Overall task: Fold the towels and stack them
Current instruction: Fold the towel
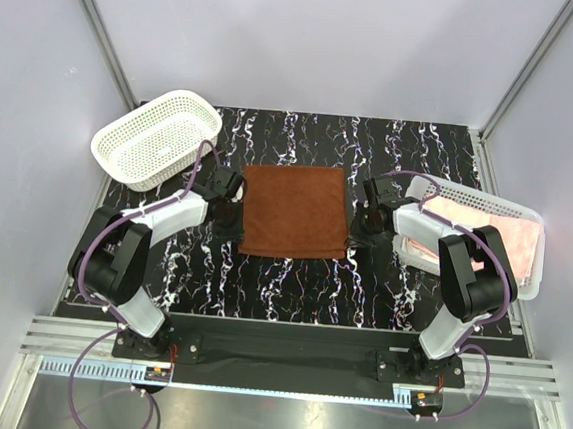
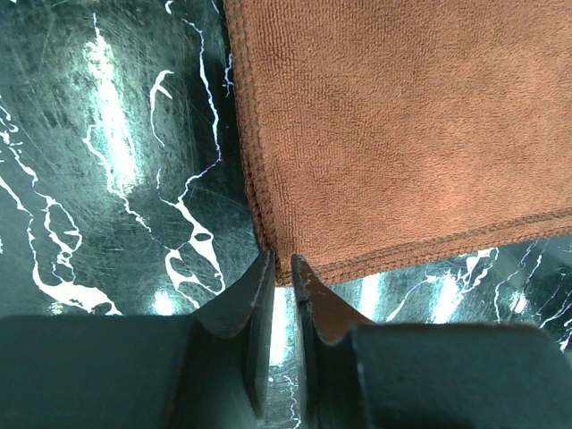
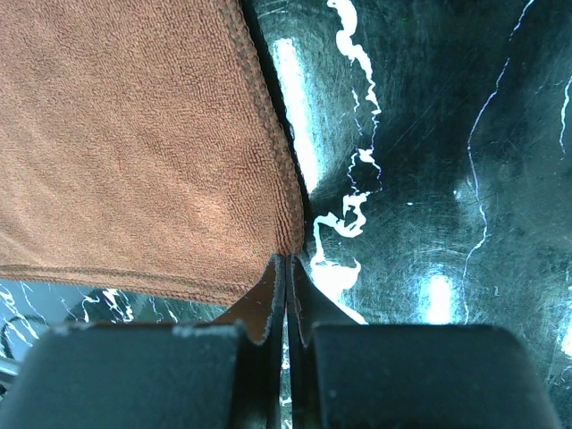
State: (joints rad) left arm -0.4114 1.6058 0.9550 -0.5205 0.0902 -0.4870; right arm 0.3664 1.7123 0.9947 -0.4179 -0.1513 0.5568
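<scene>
rust-brown towel (image 1: 295,211) flat | left fingers (image 2: 255,299) slightly apart at corner | right fingers (image 3: 266,308) closed at corner

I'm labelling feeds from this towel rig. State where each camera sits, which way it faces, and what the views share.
Top external: above and behind the bases, looking down on the table; both arms show, left gripper and right gripper flanking the rust-brown towel.
Left wrist: on the left arm, looking past its parted fingers at a towel corner.
Right wrist: on the right arm, looking past its shut fingers, which pinch another corner.
Shared: all three show that towel; only the top shows the left basket and right basket.
</scene>
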